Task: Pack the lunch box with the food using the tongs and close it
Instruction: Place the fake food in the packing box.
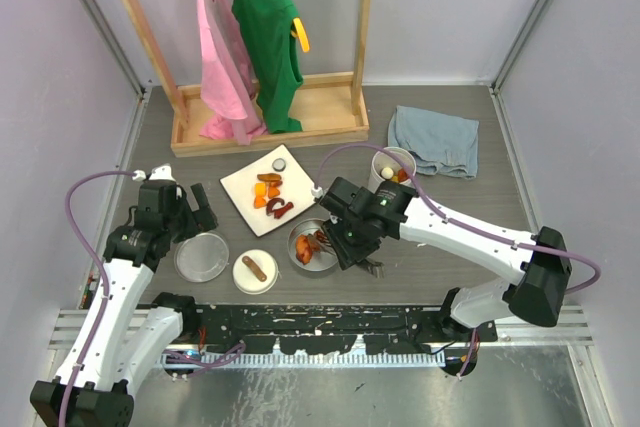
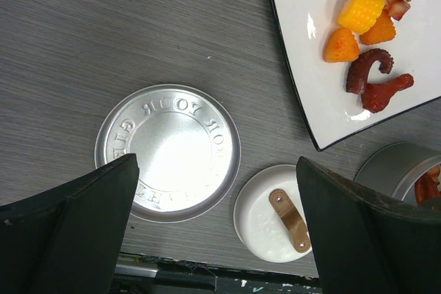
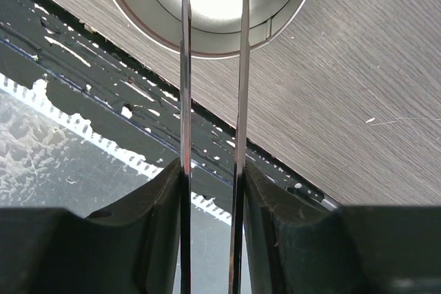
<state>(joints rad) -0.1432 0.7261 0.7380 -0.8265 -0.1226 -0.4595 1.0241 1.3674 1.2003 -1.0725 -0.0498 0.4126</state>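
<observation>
Top view: the left gripper (image 1: 195,215) hangs spread wide at 12 o'clock of the lid (image 1: 202,257). The right gripper (image 1: 345,239) sits over the 3 o'clock edge of the tin (image 1: 318,261). Food (image 1: 270,193) lies on the plate (image 1: 245,187), and the cup (image 1: 392,169) stands at the tin's 1 o'clock.

Left wrist: the fingers (image 2: 76,225) hold nothing. The lid lies at 9 o'clock of the white one, which has a brown strap handle.

Right wrist: the fingers clamp the tongs (image 3: 185,87), whose arms stand slightly apart and reach over the tin.

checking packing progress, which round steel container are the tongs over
The wide shallow steel tin holding orange pieces; the tall white cup and small lid stand apart.
</observation>
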